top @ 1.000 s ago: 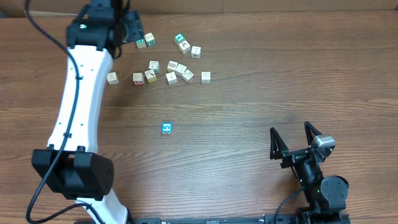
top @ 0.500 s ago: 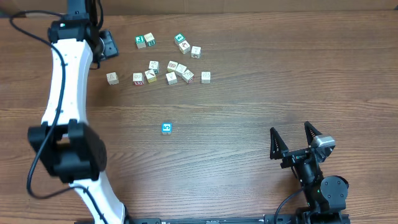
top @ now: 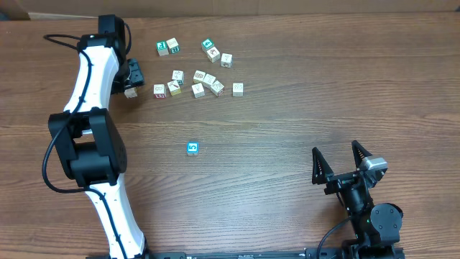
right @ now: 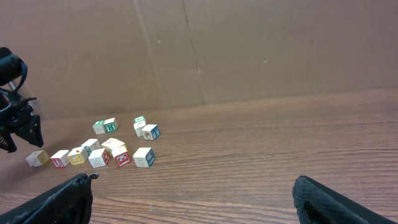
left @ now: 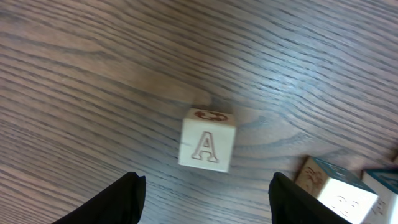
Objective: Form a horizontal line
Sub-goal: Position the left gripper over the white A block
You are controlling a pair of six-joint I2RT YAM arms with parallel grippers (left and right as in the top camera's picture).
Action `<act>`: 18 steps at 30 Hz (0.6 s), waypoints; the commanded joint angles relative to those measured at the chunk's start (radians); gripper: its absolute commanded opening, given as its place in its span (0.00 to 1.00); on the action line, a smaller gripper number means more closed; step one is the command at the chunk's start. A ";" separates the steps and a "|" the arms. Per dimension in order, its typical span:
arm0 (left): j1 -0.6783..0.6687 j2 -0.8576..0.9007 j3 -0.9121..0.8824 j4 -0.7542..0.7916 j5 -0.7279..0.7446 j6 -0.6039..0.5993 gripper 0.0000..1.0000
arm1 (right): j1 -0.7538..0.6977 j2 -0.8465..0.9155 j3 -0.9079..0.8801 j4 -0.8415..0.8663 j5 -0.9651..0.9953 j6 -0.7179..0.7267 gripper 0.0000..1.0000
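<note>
No row of four cubes shows. The blue cube marked "5" (top: 192,148) lies alone on the table's middle. Several pale and teal-faced cubes (top: 205,79) lie scattered at the back. My left gripper (top: 131,76) is open and hovers over the leftmost pale cube (top: 130,91). In the left wrist view that cube, marked "A" (left: 207,140), sits just ahead of the gripper (left: 206,186), between the lines of its two fingers and untouched. My right gripper (top: 343,164) is open and empty at the front right; it shows too in its own view (right: 191,180).
Two more cubes (left: 339,190) lie close to the right of the "A" cube. The scattered cubes also show in the right wrist view (right: 115,149), with a cardboard wall (right: 217,50) behind the table. The left arm (top: 90,86) spans the table's left side.
My left gripper has moved from above the teal cubes at the back, left and then toward me, to above the leftmost cube. The right arm and the cubes have not moved.
</note>
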 commanded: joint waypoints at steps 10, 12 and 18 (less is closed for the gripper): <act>0.018 0.006 -0.071 0.084 0.014 0.035 0.58 | -0.005 -0.008 -0.011 0.005 -0.001 0.003 1.00; 0.018 0.006 -0.095 0.113 0.018 0.035 0.58 | -0.005 -0.008 -0.011 0.005 -0.001 0.003 1.00; 0.018 0.006 -0.105 0.174 0.081 0.101 0.58 | -0.005 -0.008 -0.011 0.005 -0.001 0.003 1.00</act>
